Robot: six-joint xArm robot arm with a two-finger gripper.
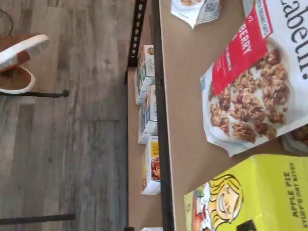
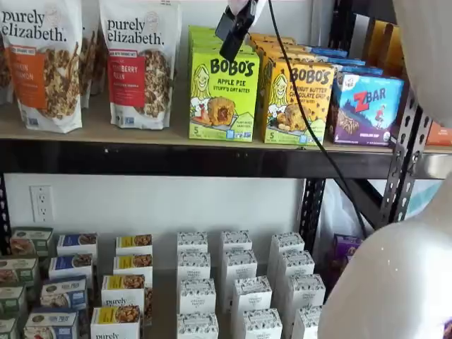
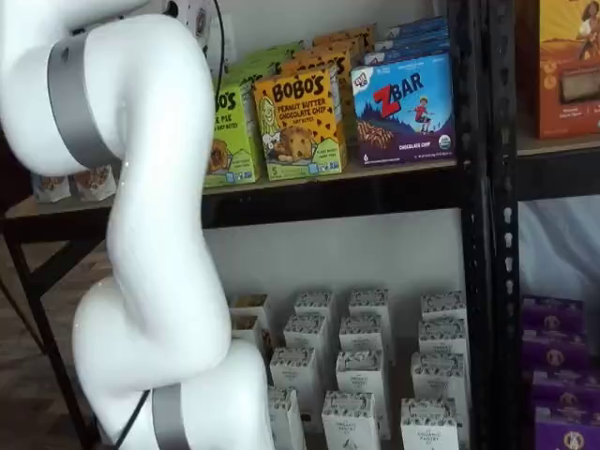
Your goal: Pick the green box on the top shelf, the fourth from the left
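Tool [image 2: 235,32] hangs from above with its fingers side-on; their spread is judged wide, nothing held. Directly below and just behind stands the green box [image 2: 223,94], upright on the top shelf [image 2: 141,138], between a granola bag [image 2: 139,62] and the yellow-orange box [image 2: 296,99].

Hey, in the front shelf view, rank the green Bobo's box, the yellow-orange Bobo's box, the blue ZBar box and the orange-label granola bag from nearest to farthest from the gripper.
1. The green box, directly below the gripper.
2. The yellow-orange Bobo's box, next along toward the ZBar.
3. The blue ZBar box, beyond it, near the upright.
4. The orange-label granola bag, at the opposite end.
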